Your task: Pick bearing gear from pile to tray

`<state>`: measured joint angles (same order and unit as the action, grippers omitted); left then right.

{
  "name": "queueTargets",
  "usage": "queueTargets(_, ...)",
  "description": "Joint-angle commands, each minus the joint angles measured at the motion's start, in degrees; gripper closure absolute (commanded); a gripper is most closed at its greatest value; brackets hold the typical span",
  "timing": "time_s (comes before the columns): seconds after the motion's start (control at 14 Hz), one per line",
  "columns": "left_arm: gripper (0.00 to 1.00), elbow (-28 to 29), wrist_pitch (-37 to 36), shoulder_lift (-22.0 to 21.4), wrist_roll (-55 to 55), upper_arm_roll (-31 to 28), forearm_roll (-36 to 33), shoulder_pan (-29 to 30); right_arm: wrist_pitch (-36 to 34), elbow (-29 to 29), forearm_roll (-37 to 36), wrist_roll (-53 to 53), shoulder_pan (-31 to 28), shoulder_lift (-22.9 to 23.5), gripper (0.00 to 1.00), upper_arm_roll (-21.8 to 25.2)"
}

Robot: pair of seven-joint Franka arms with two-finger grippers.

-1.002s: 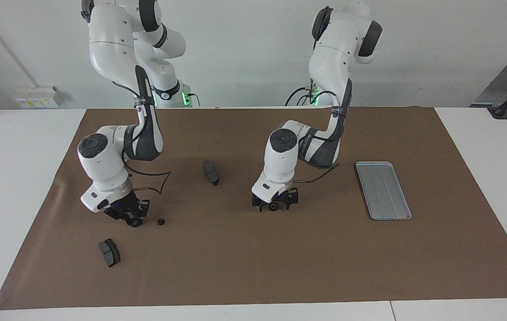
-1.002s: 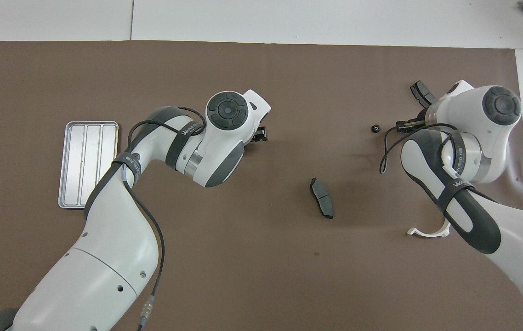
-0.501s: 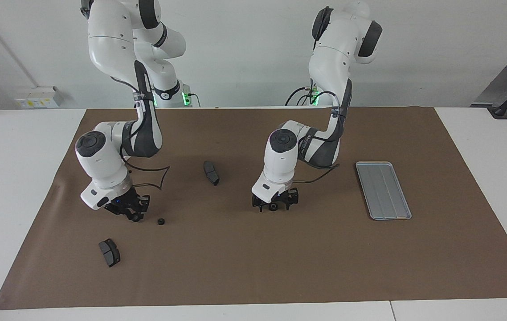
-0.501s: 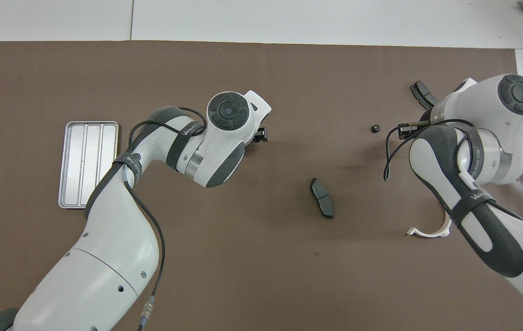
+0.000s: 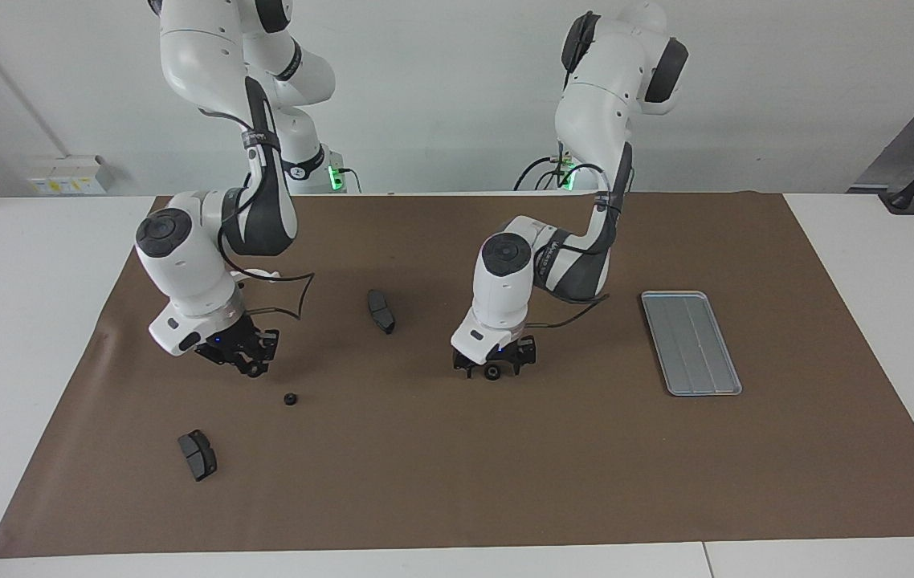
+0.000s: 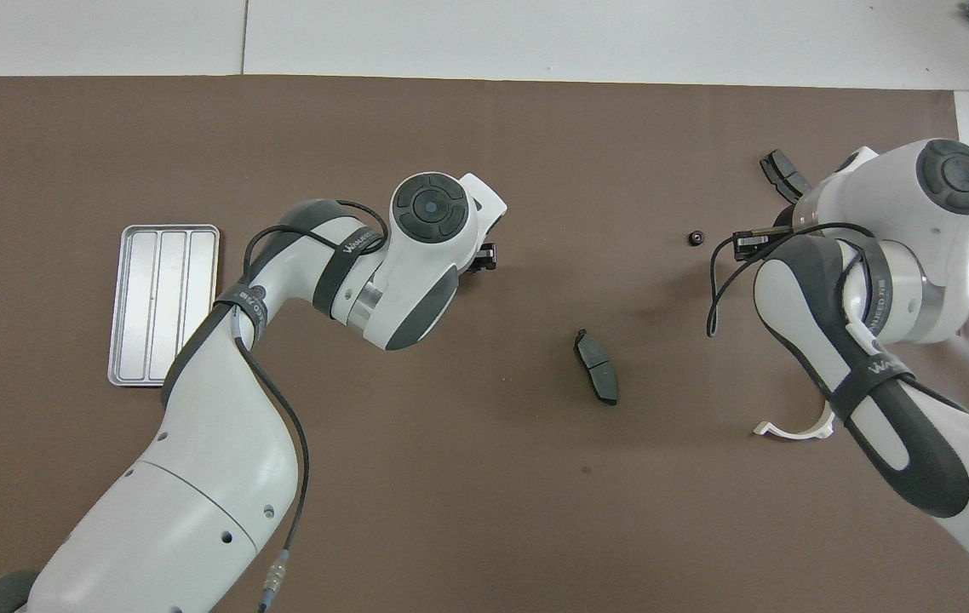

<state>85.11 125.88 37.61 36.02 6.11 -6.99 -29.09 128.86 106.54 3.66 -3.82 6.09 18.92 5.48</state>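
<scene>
Facing view | my left tool (image 5: 492,372) low at mid-surface, jaws around a gear (image 5: 493,372), grip unconfirmed | right tool (image 5: 252,368) closed on a small black part, above loose gear (image 5: 290,399) | tray (image 5: 691,343) empty | close squarely before lifting.

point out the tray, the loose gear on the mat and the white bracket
tray (image 5: 691,343): facing view, on its grooved floor.
loose gear (image 5: 290,399): facing view, on its round body.
white bracket (image 6: 791,431): overhead view, on its curved band beside the right arm.
</scene>
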Motion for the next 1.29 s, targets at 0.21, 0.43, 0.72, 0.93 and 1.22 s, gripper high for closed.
queueTargets(0.21, 0.5, 0.14, -2.22, -0.43, 0.01, -0.4, 0.57, -0.18, 0.43, 0.77, 0.82, 0.75, -0.38, -0.47, 1.0, -0.47)
queueTargets(0.43, 0.6, 0.05, -2.92, -0.43, 0.01, -0.4, 0.57, -0.18, 0.6, 0.86, 0.82, 0.75, -0.38, -0.55, 1.0, -0.47)
queueTargets(0.72, 0.73, -0.38, -3.27, -0.52, -0.08, -0.4, 0.74, 0.17, 0.61, 0.86, 0.82, 0.75, -0.38, -0.55, 1.0, -0.47)
queueTargets(0.93, 0.77, -3.01, -6.34, -0.69, -1.04, -0.31, 1.71, 1.92, 0.52, 0.86, 0.91, 0.83, -0.38, -0.55, 1.0, -0.47)
queueTargets(1.22, 0.77, -6.71, -12.84, -1.57, -9.36, -0.31, 4.17, 7.98, 0.16, 0.16, 0.82, 8.7, 3.73, -0.47, 1.0, -0.56)
